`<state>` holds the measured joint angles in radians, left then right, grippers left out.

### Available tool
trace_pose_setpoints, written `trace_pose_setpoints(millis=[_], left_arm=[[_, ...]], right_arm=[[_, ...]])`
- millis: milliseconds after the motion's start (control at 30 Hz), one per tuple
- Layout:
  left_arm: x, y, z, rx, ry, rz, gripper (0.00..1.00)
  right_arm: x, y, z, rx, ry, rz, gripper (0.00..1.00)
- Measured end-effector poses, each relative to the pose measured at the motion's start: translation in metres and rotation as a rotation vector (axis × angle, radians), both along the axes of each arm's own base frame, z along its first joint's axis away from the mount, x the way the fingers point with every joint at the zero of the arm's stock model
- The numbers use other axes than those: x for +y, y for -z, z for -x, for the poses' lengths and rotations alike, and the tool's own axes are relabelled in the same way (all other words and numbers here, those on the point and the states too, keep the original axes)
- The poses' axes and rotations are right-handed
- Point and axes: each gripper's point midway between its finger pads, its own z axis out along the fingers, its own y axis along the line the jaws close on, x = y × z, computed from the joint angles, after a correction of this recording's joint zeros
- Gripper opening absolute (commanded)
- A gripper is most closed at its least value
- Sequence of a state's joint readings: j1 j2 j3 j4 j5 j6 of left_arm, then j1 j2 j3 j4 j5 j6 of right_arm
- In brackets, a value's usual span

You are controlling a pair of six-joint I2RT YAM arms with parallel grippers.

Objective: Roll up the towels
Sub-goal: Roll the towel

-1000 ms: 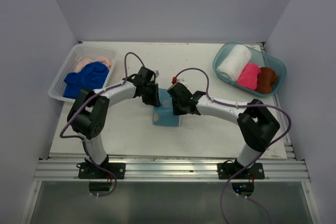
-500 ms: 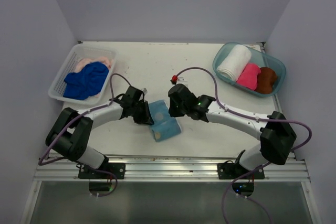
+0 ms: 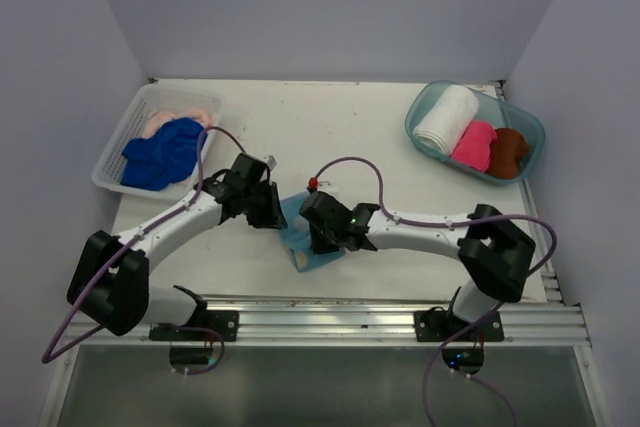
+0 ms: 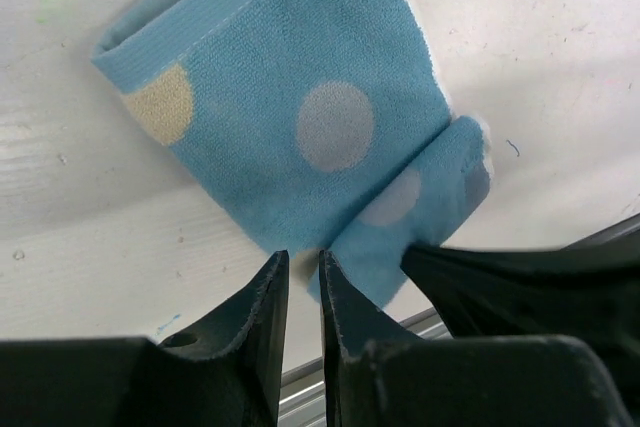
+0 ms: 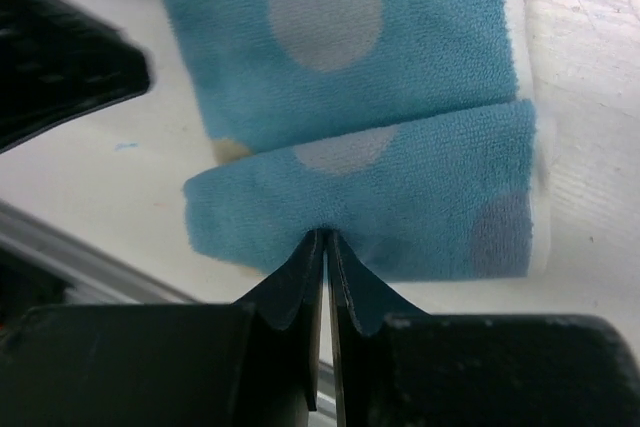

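Towel: the light blue towel [image 3: 296,227] lies on the counter [image 3: 300,127] close to its front edge, right between the two arms. It is spotted, folded into a strip, and its near end is turned over into a first flap [image 5: 400,197].
Feel: soft terry, light and limp, I'd say. It has no stiffness of its own, so a loose turn will likely sag open once let go. The nap should give the fingers grip, and nothing here can break.
Where to hold: on the flap's free edge, a shallow pinch through the doubled cloth, one hold toward each end so the roll turns evenly. That is my read.
Right fingers: the right gripper [image 5: 327,237] is clamped on the flap's near edge, and the cloth puckers where the tips meet.
Left fingers: the left gripper [image 4: 300,267] shows only a slim gap, with its tips at the towel's near edge beside the flap. Whether any cloth is caught, I cannot tell.
Right arm: it reaches low from its base across toward the centre, forearm almost flat over the counter.
Left arm: it stretches forward and inward, elbow low at the left, wrist tipped down at the towel's left side.
Others: the white towel [image 3: 447,119], pink towel [image 3: 474,144] and brown towel [image 3: 508,151] sit rolled in the teal tub [image 3: 424,99]. The royal blue towel [image 3: 160,152] and peach towel [image 3: 180,119] lie heaped in the white basket [image 3: 112,162].
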<state>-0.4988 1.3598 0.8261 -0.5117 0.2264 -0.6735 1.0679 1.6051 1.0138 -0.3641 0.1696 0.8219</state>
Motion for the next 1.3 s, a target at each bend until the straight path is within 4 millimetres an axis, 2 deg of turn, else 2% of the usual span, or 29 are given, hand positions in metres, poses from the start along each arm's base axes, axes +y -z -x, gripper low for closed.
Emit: trace_pose_setpoints(millis=[133, 200, 333, 567, 667, 867, 1067, 1300], left_arm=[[0.002, -0.012, 0.004, -0.031, 0.017, 0.015, 0.22], [-0.001, -0.02, 0.008, -0.052, 0.031, 0.049, 0.22], [-0.011, -0.029, 0.022, -0.071, 0.09, 0.148, 0.21], [-0.036, -0.025, 0.046, -0.043, 0.215, 0.225, 0.19], [-0.04, -0.019, 0.048, -0.032, 0.235, 0.213, 0.19], [-0.029, 0.002, 0.039, -0.038, 0.212, 0.117, 0.17], [-0.021, 0.03, 0.033, -0.005, 0.199, 0.031, 0.15], [-0.014, 0.039, 0.026, -0.02, 0.183, -0.021, 0.14]], right_arm=[[0.003, 0.034, -0.004, 0.035, -0.005, 0.083, 0.07], [0.007, 0.037, -0.006, 0.035, -0.009, 0.09, 0.08], [0.007, 0.021, -0.011, -0.004, -0.008, 0.074, 0.1], [-0.01, -0.028, -0.017, -0.099, 0.028, 0.006, 0.12], [-0.02, -0.031, -0.023, -0.11, 0.057, 0.006, 0.12], [-0.035, -0.015, -0.038, -0.092, 0.107, 0.046, 0.12], [-0.043, 0.015, -0.047, -0.049, 0.129, 0.11, 0.1], [-0.047, 0.04, -0.051, -0.015, 0.124, 0.157, 0.09]])
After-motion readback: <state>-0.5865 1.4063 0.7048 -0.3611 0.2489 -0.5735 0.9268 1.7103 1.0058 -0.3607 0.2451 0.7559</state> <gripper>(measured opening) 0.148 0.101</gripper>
